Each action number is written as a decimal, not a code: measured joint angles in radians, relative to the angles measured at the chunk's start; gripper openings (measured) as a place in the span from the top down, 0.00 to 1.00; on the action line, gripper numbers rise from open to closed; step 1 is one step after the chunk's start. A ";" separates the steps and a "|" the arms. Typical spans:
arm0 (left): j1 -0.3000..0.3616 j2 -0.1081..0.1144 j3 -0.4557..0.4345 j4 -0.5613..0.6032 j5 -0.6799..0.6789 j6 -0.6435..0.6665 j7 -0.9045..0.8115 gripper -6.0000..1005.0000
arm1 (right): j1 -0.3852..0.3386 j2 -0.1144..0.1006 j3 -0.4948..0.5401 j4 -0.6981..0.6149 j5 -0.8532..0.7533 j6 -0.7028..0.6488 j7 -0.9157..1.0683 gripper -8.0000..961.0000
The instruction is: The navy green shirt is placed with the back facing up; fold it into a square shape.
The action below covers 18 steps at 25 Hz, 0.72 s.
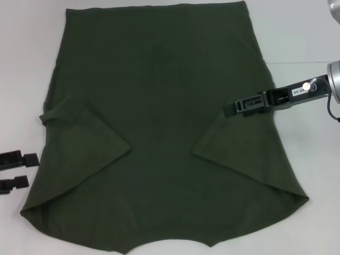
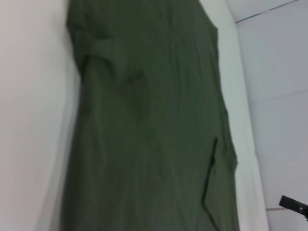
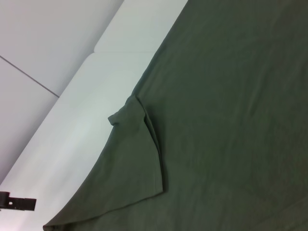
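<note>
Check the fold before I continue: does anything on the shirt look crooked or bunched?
Nothing is damaged. On the navy green shirt both sleeves are folded inward, but the left sleeve leaves a small tab poking past the shirt's edge, so the sides don't quite match.

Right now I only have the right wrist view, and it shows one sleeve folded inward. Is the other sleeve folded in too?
Observer: Yes. In the head view the right sleeve of the navy green shirt also lies folded in over the body.
Operator: Where is my right gripper?
Observer: The right gripper is over the shirt's right edge, at the far end of that fold.
Operator: And the left?
Observer: The left gripper is off the cloth, beside the shirt's left edge, with its fingers open.
</note>
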 joint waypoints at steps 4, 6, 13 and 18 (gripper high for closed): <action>0.001 -0.001 0.000 -0.024 0.037 -0.031 -0.024 0.16 | -0.001 0.001 0.000 0.003 -0.002 0.002 -0.006 0.07; 0.001 -0.002 0.001 -0.038 0.047 -0.039 -0.027 0.16 | -0.001 0.001 0.000 0.004 -0.003 0.004 -0.008 0.07; 0.002 -0.004 0.003 -0.050 0.057 -0.054 -0.029 0.16 | -0.001 0.004 0.000 0.005 -0.004 0.010 -0.013 0.07; 0.002 -0.002 -0.002 -0.047 0.073 -0.055 -0.038 0.16 | 0.004 0.005 0.000 0.015 -0.004 0.017 -0.023 0.07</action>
